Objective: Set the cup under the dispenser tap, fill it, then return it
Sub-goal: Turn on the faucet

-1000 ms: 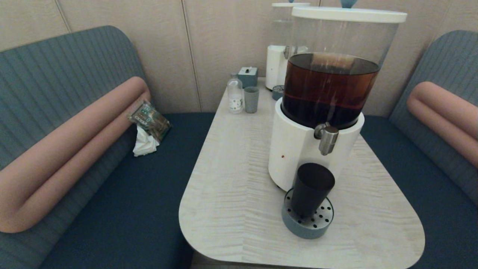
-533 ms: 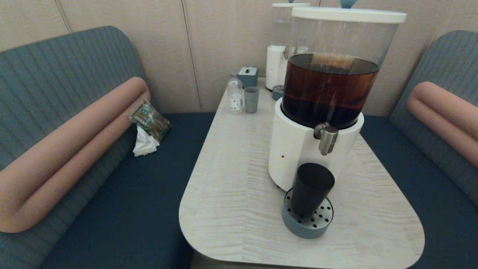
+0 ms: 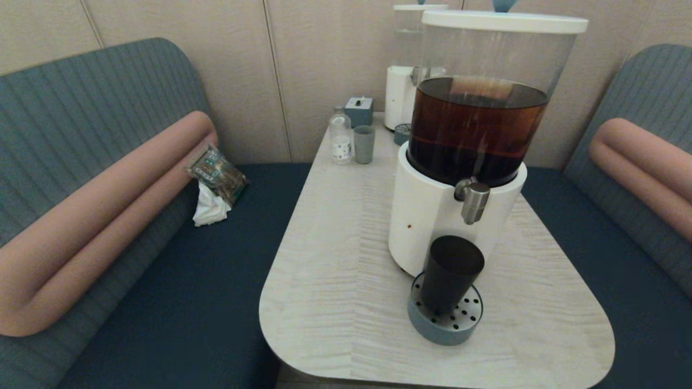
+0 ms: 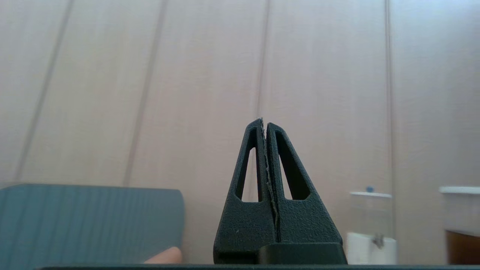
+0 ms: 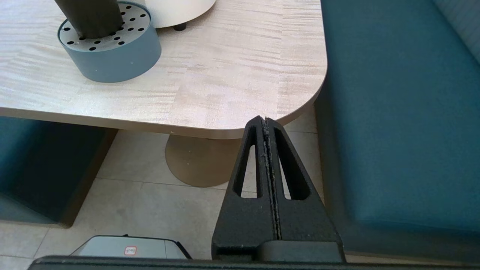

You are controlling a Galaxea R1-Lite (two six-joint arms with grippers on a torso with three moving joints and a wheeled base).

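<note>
We see the cup standing upright on the drip tray, under the tap, near the tabletop's front edge. Both arms sit off the tabletop, absent from the head view: the left gripper points at the wall, the right gripper hangs below the tabletop edge; both are pressed closed, holding nothing. We judge the risks to be a clumsy approach knocking the tall cup over, or liquid splashing past its rim.
</note>
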